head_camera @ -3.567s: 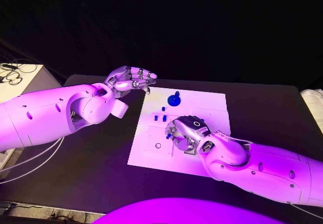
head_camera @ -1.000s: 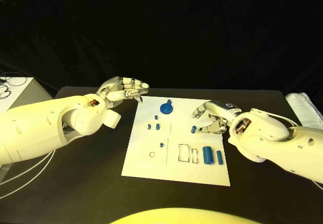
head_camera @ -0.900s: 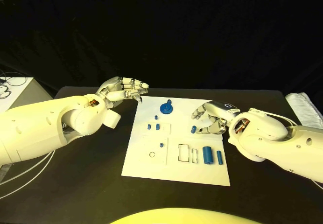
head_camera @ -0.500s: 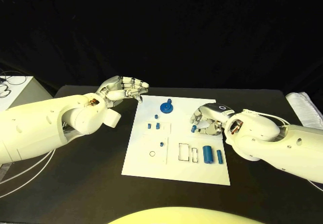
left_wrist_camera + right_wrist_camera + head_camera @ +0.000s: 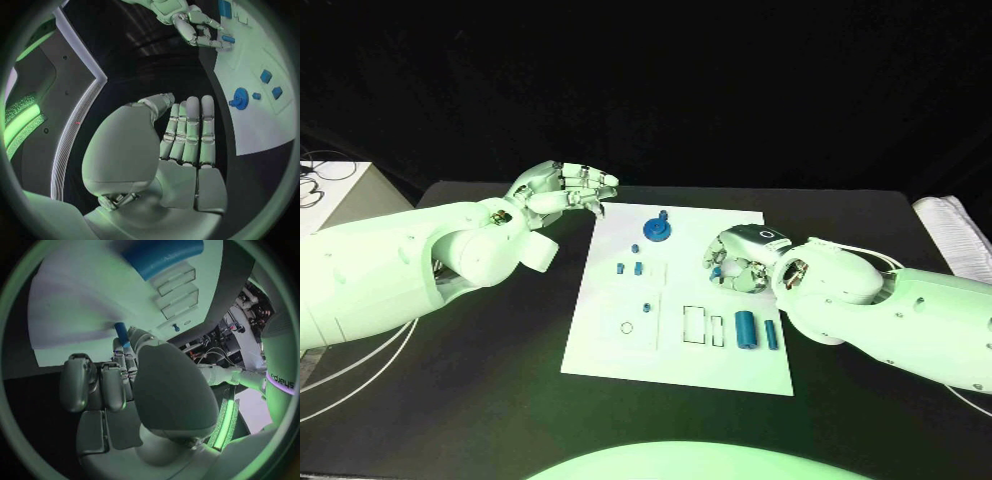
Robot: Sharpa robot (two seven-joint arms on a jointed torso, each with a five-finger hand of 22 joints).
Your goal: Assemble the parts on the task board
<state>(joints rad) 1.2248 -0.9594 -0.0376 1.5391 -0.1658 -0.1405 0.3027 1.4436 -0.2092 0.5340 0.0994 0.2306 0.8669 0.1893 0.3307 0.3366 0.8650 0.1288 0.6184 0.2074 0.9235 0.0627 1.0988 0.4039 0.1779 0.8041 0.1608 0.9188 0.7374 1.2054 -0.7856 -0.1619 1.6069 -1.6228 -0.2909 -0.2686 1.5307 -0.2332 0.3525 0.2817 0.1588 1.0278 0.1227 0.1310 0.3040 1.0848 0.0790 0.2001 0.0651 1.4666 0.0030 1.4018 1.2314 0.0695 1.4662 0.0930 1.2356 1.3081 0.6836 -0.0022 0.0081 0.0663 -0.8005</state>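
Note:
The white task board [image 5: 610, 350] lies mid-table. My right hand [image 5: 744, 262] hovers over its right middle and pinches a small blue peg [image 5: 715, 272] at its fingertips; the peg [image 5: 122, 332] sticks out beyond the fingers, just above the board [image 5: 75, 310]. A blue round knobbed part [image 5: 655, 232] stands near the far edge. Short pegs [image 5: 627, 268] stand left of centre, and two blue cylinders [image 5: 756, 330] lie at the right. My left hand [image 5: 567, 188] hangs off the board's far left corner, fingers nearly straight, holding nothing. The left wrist view shows this hand [image 5: 184, 137] and the right hand [image 5: 200, 27].
A white box with cables [image 5: 336, 190] stands past the table's left edge, and a pale ridged object [image 5: 958, 235] lies at the right edge. Black table [image 5: 473, 390] surrounds the board. A small ring [image 5: 627, 327] and empty rectangular slots [image 5: 694, 325] mark the board's near half.
My right hand, over the board's near part 3.6 s ago, has carried the small peg further out and in the last second drifted left and turned. The left hand has stayed put.

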